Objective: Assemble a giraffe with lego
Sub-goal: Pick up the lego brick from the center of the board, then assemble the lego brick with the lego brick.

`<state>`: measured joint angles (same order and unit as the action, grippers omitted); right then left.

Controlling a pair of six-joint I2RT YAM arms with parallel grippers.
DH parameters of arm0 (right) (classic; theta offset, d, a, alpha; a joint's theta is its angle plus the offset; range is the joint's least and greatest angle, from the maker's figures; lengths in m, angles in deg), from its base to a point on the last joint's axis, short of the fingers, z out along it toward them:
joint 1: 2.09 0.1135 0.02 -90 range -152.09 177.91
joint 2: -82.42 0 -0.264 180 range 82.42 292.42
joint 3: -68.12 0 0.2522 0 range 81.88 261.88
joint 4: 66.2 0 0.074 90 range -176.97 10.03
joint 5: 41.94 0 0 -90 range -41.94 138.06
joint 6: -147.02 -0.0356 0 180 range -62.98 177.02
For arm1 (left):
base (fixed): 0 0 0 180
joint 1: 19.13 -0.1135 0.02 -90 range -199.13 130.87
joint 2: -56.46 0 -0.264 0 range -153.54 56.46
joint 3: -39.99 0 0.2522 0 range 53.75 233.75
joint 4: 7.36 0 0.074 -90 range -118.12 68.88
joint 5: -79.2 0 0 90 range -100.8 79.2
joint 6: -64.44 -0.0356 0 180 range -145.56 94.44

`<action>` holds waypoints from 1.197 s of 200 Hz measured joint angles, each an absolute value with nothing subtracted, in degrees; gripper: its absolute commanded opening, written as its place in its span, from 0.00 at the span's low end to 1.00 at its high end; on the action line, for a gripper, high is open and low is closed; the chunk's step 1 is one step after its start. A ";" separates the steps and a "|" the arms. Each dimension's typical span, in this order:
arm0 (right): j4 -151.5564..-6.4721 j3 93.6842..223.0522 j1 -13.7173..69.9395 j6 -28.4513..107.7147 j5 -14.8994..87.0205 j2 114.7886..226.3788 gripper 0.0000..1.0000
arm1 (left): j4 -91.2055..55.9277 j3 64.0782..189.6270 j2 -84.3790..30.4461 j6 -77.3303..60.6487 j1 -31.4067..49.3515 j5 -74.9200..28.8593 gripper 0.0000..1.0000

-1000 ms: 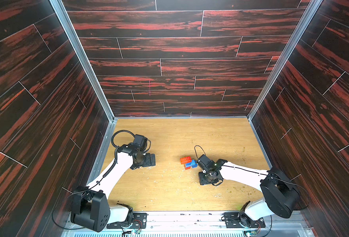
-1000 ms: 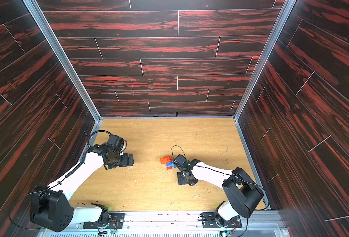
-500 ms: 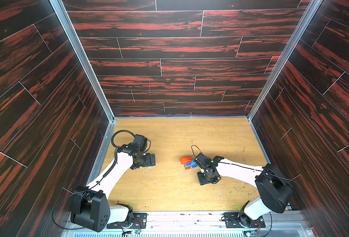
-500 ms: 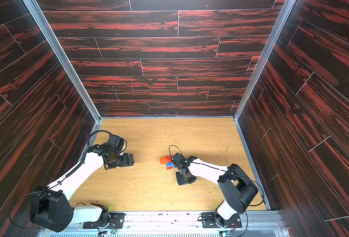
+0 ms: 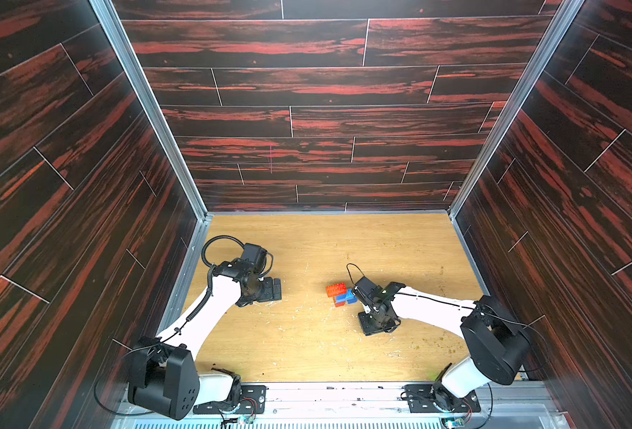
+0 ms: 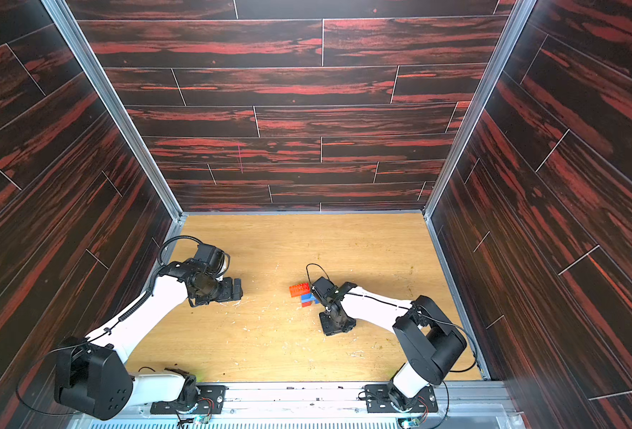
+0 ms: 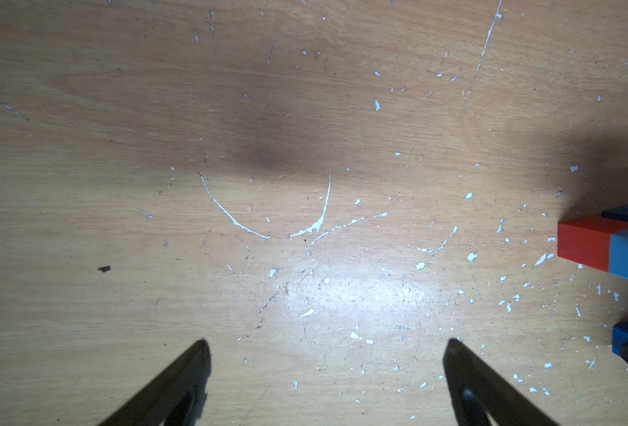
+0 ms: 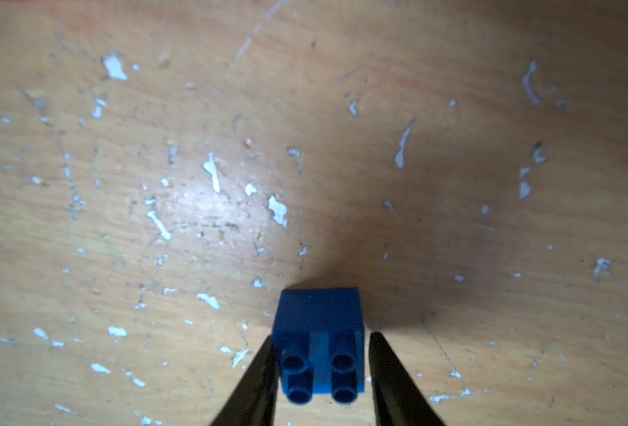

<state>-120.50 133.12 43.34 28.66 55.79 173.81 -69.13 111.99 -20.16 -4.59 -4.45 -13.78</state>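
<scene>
Giraffe (image 5: 340,296), only partly built, sits near the middle of the wooden counter (image 5: 307,241) in both top views. A long red-orange brick (image 5: 336,289) is on top at its 11 o'clock side, a light blue brick (image 5: 348,297) is under it, and a small red brick (image 5: 339,304) is at its 6 o'clock end.

The right arm (image 5: 429,308) reaches in from 4 o'clock. The right jaws point down at the counter just beside the figure, at about its 5 o'clock. In the right wrist view a loose dark blue brick (image 8: 319,332) stands upright on the counter between them, studs facing the camera. One finger (image 8: 257,383) is against its side and the other shows a thin gap, so I cannot tell whether the right jaws grip it.

The left arm (image 5: 210,315) comes in from 8 o'clock. The left jaws, well apart from the figure at its 9 o'clock, stand wide apart over scratched, white-flecked wood.
</scene>
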 measured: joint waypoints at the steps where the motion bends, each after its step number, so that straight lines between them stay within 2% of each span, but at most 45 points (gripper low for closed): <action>1: -120.52 133.12 43.32 28.66 55.79 173.81 0.40 | -69.13 111.99 -20.16 -4.59 -4.45 -13.78 0.99; 59: -122.09 135.33 43.12 29.51 56.49 173.81 0.19 | -69.13 111.99 -20.16 -4.61 -4.45 -13.78 0.99; 94: -126.71 141.73 43.10 29.64 57.49 173.81 0.17 | -69.13 111.99 -20.18 -4.61 -4.45 -13.81 0.99; 144: -134.62 159.63 43.05 30.27 58.58 174.43 0.17 | -69.13 111.99 -20.18 -4.79 -4.47 -13.85 0.99; 194: -141.13 177.71 42.77 31.59 58.08 182.99 0.18 | -69.15 111.99 -20.18 -4.81 -4.49 -14.31 0.99; 239: -145.00 183.83 42.77 32.02 56.77 189.99 0.18 | -69.15 111.99 -20.18 -4.83 -4.49 -14.46 0.99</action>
